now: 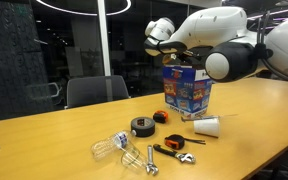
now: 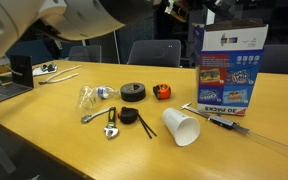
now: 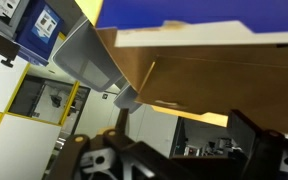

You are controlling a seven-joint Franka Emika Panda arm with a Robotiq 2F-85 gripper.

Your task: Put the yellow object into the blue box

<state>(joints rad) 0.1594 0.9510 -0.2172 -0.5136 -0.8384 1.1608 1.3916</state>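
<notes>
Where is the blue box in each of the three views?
In an exterior view: blue box right of centre, tallest item.
In an exterior view: blue box upper right, upright.
Wrist view: blue box across the top, close.
Shared landmark in both exterior views: white cup lying near it.

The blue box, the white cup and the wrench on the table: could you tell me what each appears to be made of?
The blue box looks like cardboard with smooth printed faces; the wrist view shows plain tan inner sides. The white cup seems to be paper or thin plastic with a matte finish, and I cannot tell which. The wrench looks like bare metal, grey with bright glints.
</notes>
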